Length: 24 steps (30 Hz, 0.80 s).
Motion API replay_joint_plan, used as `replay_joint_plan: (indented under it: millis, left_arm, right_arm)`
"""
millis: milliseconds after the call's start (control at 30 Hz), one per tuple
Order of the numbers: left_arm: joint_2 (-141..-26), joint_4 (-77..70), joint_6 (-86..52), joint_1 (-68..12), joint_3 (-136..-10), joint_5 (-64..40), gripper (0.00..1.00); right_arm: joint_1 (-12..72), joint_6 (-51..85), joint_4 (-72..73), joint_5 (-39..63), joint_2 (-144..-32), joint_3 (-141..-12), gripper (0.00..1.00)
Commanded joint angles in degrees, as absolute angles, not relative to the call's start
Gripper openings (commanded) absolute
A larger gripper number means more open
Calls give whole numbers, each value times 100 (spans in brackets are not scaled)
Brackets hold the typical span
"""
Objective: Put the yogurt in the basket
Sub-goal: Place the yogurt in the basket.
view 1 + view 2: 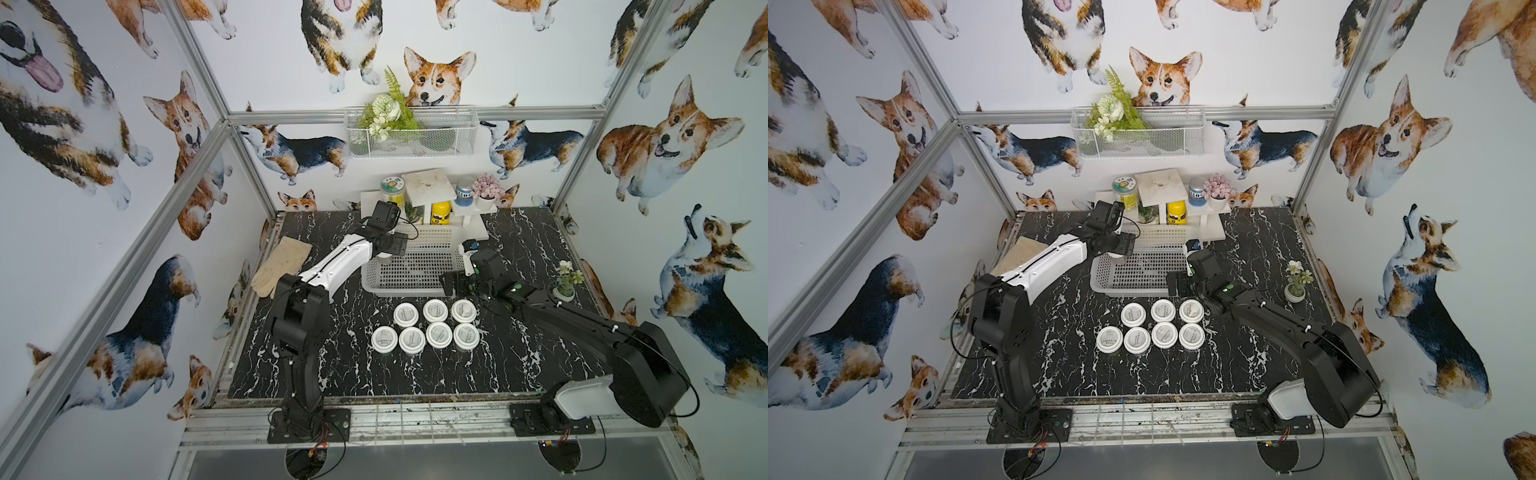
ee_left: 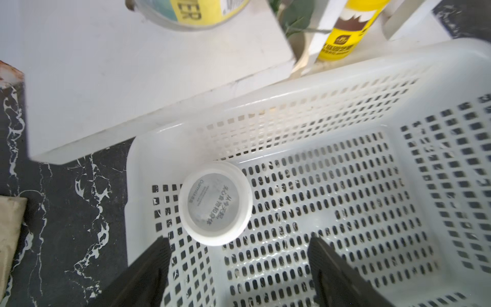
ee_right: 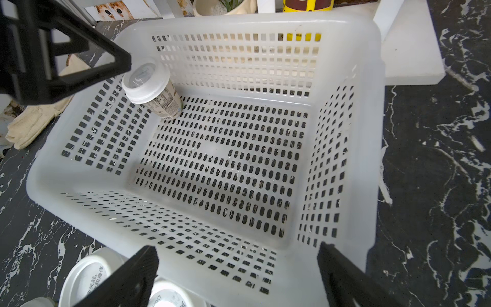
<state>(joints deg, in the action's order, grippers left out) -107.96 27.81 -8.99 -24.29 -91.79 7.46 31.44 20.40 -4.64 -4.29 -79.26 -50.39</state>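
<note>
- The basket (image 1: 401,291) sits toward the back of the black marbled tabletop (image 1: 519,365). Its far rim is right up against a white shelf stand (image 1: 473,232) that carries a yellow bottle (image 1: 441,212) and a jar (image 1: 393,191) with a green-yellow label.
- One yogurt cup (image 2: 215,203) is inside the basket, lid up on the holed floor, tucked into the far corner on the left arm's side, close to both walls there. From the right wrist view the cup (image 3: 147,79) looks a little tipped, but I can't be sure.
- The left jaws hang over that corner, spread wide. Their black fingers (image 2: 148,265) are clear of the cup and nothing is between them.
- Seven more yogurt cups (image 1: 435,310) stand lids up on the tabletop just in front of the basket. Three form a row next to it and four form a row in front of that, packed close together.
- The right jaws hover over the basket's near rim on the right arm's side, also spread wide and empty. Their fingers (image 3: 127,279) are just above the nearest cups.
- A pale glove (image 1: 282,266) lies on the tabletop to the left of the basket, partly under the left arm.
- A small potted plant (image 1: 565,286) stands off to the right.
</note>
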Motion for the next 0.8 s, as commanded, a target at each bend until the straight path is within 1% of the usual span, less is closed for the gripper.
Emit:
replay_joint_plan:
  millis: [0,100,200,333,400,633,667,700,733,767]
  left_arm:
    - [-10410,2424,-1051,-2491,-8965,821,88]
    - [-10030,2548,-1173,-2581,-8723,946,88]
    - [-9447,2327,-1433,-2602,-8036,1022,88]
    - [-8039,869,-1927,-2604,-6230,1025,88]
    - [-7475,420,-2092,-2602,-5611,1098,86]
    - [-5729,-404,-2497,-2597,-3709,1798,86]
    - [-5550,-493,-2549,-2580,-3523,1870,84]
    - [-5349,-631,-2610,-2520,-3295,1866,79]
    - [-5145,-747,-2671,-2433,-3126,1830,76]
    - [-4982,-849,-2721,-2369,-2986,1812,75]
  right_arm:
    - [3138,1995,-517,-414,-7931,-5089,99]
    - [3142,1987,-512,-406,-7920,-5080,99]
    - [3153,1970,-505,-366,-7890,-5071,99]
    - [3201,1910,-455,-324,-7741,-4994,99]
    - [3337,1877,-481,-449,-7667,-4988,99]
    - [4404,1977,-1066,-1440,-7462,-5225,100]
    - [4555,2058,-1144,-1556,-7423,-5236,100]
    - [4729,2161,-1207,-1656,-7358,-5239,99]
    - [4939,2253,-1253,-1758,-7309,-5239,99]
    - [5087,2315,-1302,-1816,-7280,-5246,99]
